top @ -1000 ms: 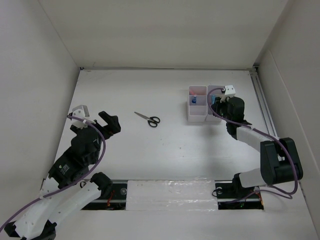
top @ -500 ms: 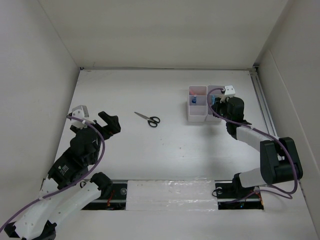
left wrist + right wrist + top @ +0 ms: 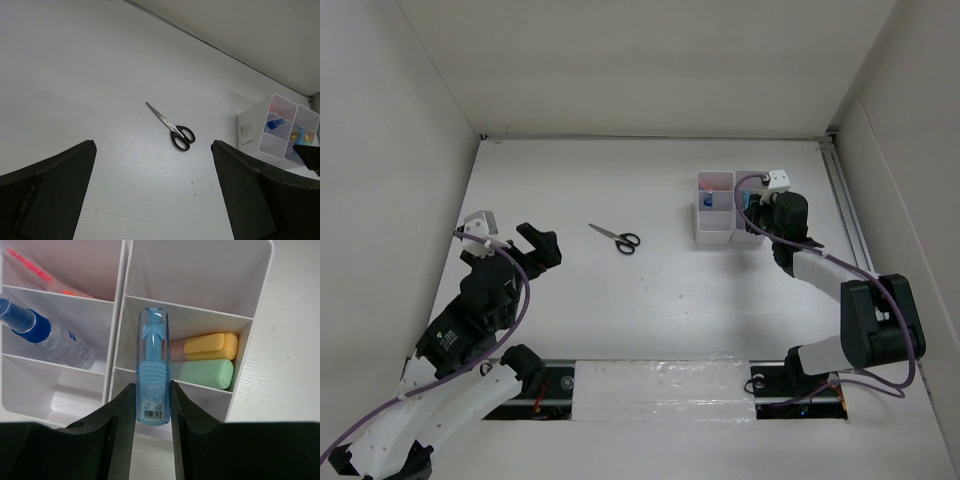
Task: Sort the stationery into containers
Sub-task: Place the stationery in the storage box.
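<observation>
The white organiser point(image 3: 716, 232) stands at the back right; it also shows in the right wrist view point(image 3: 120, 305) and the left wrist view point(image 3: 250, 132). My right gripper point(image 3: 153, 400) is shut on a short blue tube point(image 3: 153, 372), held over the right column's divider walls. Orange marker point(image 3: 210, 345) and green marker point(image 3: 205, 373) lie in the middle right compartment. A blue-capped bottle point(image 3: 35, 330) and a thin red pen point(image 3: 40, 275) sit in the left column. Black-handled scissors point(image 3: 617, 238) lie on the table, ahead of my open, empty left gripper point(image 3: 152, 200).
White walls enclose the table on the left, back and right. A rail runs along the table's right edge point(image 3: 842, 190). The arm bases and a taped strip point(image 3: 660, 392) sit at the near edge.
</observation>
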You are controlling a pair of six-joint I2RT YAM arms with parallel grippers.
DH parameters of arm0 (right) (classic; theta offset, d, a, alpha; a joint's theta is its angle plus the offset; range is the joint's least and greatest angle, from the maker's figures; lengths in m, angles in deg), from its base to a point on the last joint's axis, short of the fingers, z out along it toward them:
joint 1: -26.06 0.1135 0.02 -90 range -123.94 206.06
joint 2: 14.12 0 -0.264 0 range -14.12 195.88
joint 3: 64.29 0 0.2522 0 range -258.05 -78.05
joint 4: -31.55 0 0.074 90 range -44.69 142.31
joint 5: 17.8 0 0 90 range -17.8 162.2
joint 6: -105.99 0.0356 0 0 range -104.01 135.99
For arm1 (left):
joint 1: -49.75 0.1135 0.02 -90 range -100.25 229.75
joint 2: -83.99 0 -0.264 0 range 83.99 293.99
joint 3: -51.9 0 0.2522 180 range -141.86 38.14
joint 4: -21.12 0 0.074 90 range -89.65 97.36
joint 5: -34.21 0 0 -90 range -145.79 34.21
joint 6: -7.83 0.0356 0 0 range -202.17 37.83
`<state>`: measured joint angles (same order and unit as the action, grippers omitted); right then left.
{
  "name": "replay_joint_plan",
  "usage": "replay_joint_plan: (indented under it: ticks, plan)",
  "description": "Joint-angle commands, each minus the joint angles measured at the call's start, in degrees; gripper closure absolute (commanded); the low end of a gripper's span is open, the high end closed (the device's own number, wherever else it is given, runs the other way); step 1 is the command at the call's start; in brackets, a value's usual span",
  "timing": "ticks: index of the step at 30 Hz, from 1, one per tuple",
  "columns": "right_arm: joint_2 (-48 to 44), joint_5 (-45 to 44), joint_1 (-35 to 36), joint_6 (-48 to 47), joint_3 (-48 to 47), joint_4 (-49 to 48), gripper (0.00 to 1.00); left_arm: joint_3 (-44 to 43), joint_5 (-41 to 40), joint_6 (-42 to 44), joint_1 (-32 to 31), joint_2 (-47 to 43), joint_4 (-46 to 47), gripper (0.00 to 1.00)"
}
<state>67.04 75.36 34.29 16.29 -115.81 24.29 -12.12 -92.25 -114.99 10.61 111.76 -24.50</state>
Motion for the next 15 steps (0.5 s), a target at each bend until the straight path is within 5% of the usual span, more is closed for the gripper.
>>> replay_joint_plan:
  ticks: [1,8,15]
  plan:
    - [-0.57,-0.70,0.03,0.58,-1.62,0.10,0.99,0.07,-0.01,0.91,0.11,-0.44,2.41,0.00]
    - [-1.19,-1.31,0.56,0.58,-1.62,1.15,0.99,0.07,-0.01,1.44,0.11,-0.44,2.41,0.00]
    - [-1.19,-1.84,0.56,1.11,-1.62,1.77,0.87,0.07,-0.01,1.44,0.11,-0.96,2.41,0.00]
